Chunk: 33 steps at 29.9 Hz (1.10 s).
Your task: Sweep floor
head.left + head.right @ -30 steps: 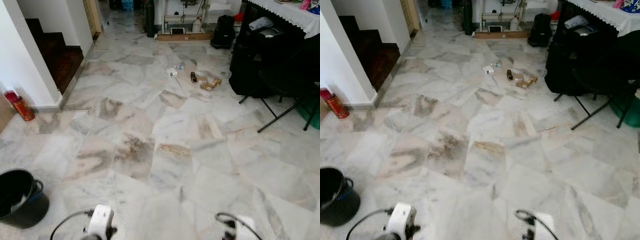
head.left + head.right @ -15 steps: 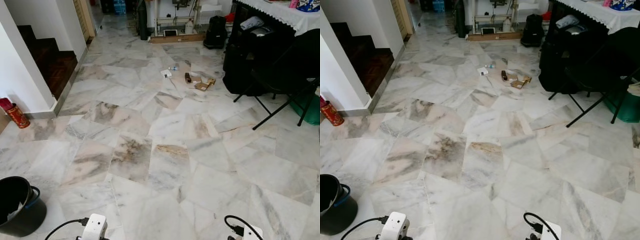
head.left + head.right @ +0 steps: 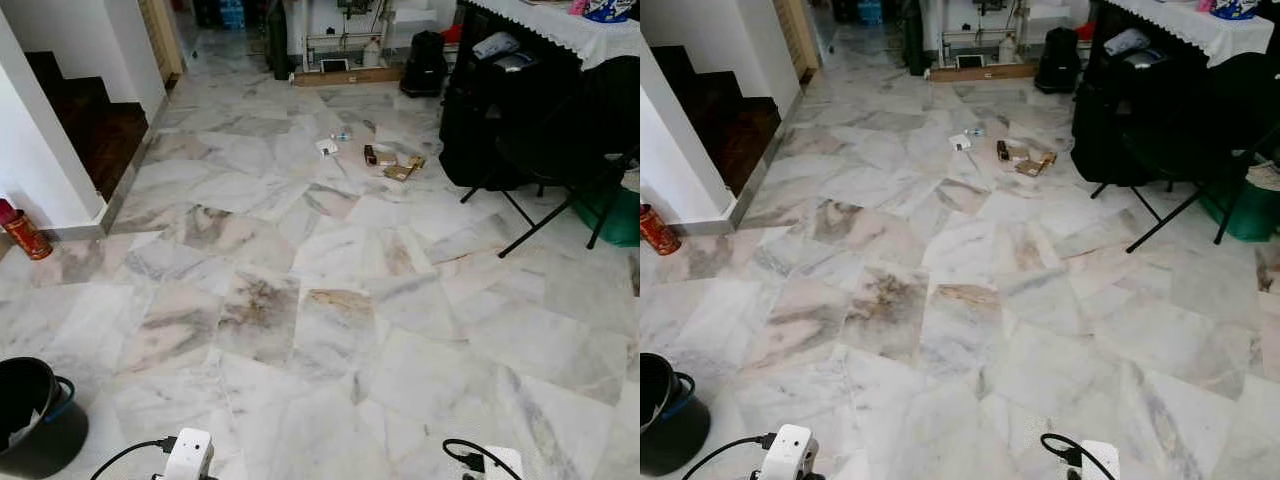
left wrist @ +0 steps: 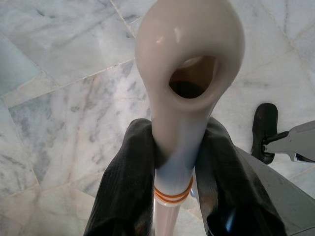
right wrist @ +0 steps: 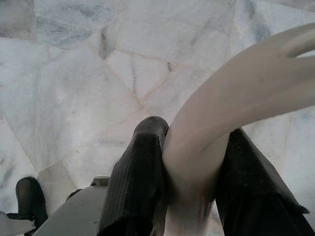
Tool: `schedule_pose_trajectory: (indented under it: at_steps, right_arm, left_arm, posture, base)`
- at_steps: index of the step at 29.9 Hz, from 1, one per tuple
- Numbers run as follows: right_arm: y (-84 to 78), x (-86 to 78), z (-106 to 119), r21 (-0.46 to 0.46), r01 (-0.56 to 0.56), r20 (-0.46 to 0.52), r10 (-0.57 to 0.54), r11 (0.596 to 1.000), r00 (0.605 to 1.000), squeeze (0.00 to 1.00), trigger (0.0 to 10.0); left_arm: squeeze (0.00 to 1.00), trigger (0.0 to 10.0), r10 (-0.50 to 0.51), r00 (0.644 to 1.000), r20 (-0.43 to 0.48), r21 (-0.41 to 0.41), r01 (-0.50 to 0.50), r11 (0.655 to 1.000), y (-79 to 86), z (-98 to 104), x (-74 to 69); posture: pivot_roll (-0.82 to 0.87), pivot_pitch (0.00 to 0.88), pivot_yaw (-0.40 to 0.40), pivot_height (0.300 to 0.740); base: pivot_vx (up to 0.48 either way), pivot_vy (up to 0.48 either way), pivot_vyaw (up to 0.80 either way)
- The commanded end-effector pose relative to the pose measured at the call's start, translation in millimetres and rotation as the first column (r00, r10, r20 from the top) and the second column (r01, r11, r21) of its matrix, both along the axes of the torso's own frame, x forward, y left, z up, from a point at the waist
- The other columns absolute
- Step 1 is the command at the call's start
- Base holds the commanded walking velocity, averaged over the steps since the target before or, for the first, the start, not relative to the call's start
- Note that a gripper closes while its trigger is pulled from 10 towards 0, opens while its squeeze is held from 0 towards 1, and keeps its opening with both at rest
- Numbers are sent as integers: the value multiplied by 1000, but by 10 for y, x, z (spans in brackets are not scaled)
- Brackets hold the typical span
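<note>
Floor of pale marble slabs stretches ahead of me, veined grey and brown, and the litter sits well away at its far side: a small scatter of white scraps, a dark little piece and some brown bits, just beside the black chair and the dark bags under the tabletop with its white lace cloth. Near me on my left stands a black bucket, right at the picture's edge. Further up on that side a red can leans by the white wall, next to the dark wooden stairs.

My left gripper is clamped on a pale handle, one black finger pressed to each side; the handle has a hanging hole at its end and an orange ring lower down. My right gripper squeezes a second pale handle, a curved one that bends away over the marble. Both wrists peek up at the bottom of the head view, white with black cables.
</note>
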State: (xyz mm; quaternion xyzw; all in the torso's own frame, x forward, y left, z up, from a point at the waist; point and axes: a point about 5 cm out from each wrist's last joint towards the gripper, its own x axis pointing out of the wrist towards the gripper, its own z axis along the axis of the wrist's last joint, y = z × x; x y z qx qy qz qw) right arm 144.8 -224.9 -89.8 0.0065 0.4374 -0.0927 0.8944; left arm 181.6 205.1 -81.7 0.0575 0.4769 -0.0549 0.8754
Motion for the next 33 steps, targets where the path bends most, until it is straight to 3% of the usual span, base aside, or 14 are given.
schedule_pose_trajectory:
  at_steps: [1,8,11,19,29,33]
  right_arm:
    - [25,52,16,-7,-18,13,18,1000,1000,0,10000]
    - [63,67,17,-3,-44,20,44,999,999,0,10000]
    - [99,70,20,-4,-68,37,68,998,997,0,10000]
    - [97,63,16,21,-37,41,37,999,999,0,10000]
    - [74,122,50,13,-62,64,61,998,996,0,10000]
    - [71,142,61,10,-68,73,67,998,995,0,10000]
  left_arm:
    - [0,10000,13,1000,-11,0,-13,1000,6,-17,-36]
    - [0,10000,17,1000,-8,12,-17,1000,23,-18,-43]
    - [0,10000,12,1000,-23,27,-12,1000,42,-64,-161]
    - [0,10000,13,999,-32,37,-12,999,60,-84,-219]
    - [0,10000,16,1000,-22,34,-15,999,22,-87,-211]
    - [0,10000,32,999,-18,35,-31,999,25,-84,-203]
  posture:
    - [-134,0,-4,740]
    - [-135,0,0,740]
    - [-135,0,5,740]
    - [-134,0,11,740]
    - [-126,0,-1,740]
    - [-126,0,-3,740]
  base:
    - [0,0,0]
    - [288,0,0]
    - [326,0,198]
    - [365,0,274]
    - [390,0,0]
    - [395,0,722]
